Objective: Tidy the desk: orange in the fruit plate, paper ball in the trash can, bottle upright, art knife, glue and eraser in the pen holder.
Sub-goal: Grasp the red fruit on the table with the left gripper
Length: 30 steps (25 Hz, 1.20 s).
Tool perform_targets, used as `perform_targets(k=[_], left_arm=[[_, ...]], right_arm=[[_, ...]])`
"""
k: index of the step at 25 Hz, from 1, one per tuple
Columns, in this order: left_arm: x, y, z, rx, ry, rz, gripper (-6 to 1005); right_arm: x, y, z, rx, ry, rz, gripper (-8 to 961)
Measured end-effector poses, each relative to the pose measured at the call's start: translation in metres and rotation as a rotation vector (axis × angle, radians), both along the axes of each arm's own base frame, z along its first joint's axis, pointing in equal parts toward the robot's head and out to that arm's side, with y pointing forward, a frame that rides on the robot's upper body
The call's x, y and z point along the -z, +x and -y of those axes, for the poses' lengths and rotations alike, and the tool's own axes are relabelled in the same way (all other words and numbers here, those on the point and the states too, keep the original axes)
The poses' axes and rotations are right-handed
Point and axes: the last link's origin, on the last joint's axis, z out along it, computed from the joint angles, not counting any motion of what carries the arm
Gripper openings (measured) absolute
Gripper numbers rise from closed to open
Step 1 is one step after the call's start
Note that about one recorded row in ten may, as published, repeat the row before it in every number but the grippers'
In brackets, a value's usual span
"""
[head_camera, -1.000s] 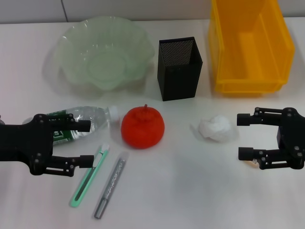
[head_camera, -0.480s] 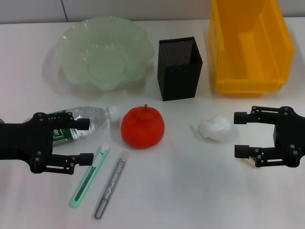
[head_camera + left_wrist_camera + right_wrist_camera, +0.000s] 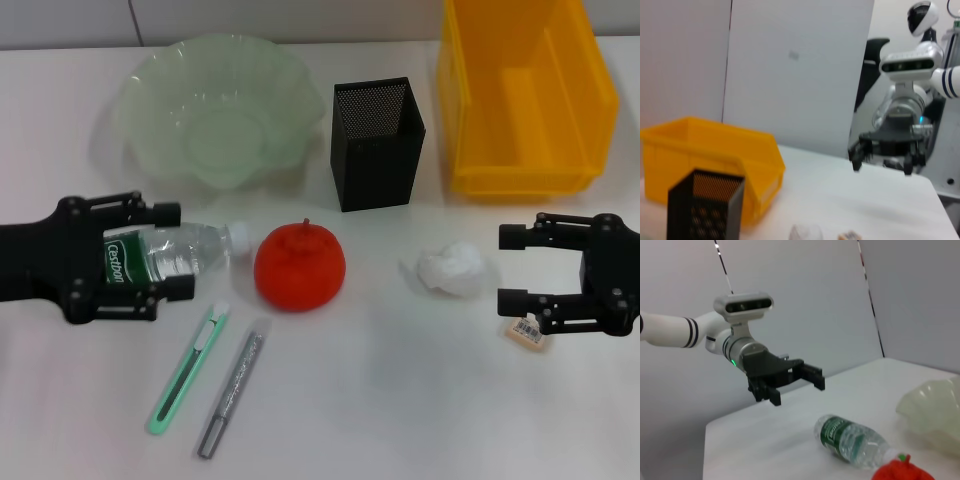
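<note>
The clear bottle (image 3: pixel 165 255) lies on its side at the left, and my left gripper (image 3: pixel 172 250) is open with a finger on either side of its label end; in the right wrist view this left gripper (image 3: pixel 790 382) hangs clear of the bottle (image 3: pixel 852 440). Beside the bottle cap sits the orange (image 3: pixel 300 265). In front lie the green art knife (image 3: pixel 188 368) and the grey glue stick (image 3: pixel 232 393). My right gripper (image 3: pixel 512 268) is open just right of the paper ball (image 3: pixel 450 268). The eraser (image 3: pixel 527 332) lies under its near finger.
The green fruit plate (image 3: pixel 210 110) stands at the back left, the black mesh pen holder (image 3: pixel 377 143) in the middle and the yellow trash bin (image 3: pixel 525 90) at the back right. Bare table stretches along the front right.
My left gripper has moved away from the front edge until its fingers flank the bottle. The right gripper shifted slightly, and the eraser now shows beneath it.
</note>
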Motion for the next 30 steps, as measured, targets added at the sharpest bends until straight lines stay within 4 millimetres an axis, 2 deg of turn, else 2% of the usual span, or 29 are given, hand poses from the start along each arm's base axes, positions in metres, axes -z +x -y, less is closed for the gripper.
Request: perform_targets(k=[7,12,13,14,20,30], left_arm=[[0.032,0.016,-0.020,0.016,0.077,-0.013,828],[0.062,0.026,-0.037,-0.003,0.056,-0.071,823],[0.062,0.026,-0.037,-0.003,0.056,-0.071,822],[0.075,0.029,-0.047,-0.026,0.048,-0.100,821],[0.101,0.034,-0.061,-0.045,0.045,-0.194,815],[0.123,0.033,-0.069,-0.050,0.020,-0.333,805]], right_arm=[[-0.012,0.014,0.009,0.040,-0.005,0.038,789],[-0.021,0.027,0.021,0.086,-0.002,0.051,789],[-0.024,0.030,0.023,0.097,0.003,0.052,789],[-0.026,0.033,0.026,0.108,0.009,0.053,790],[-0.036,0.048,0.037,0.168,0.043,0.060,790],[-0.035,0.051,0.038,0.183,0.048,0.063,790]])
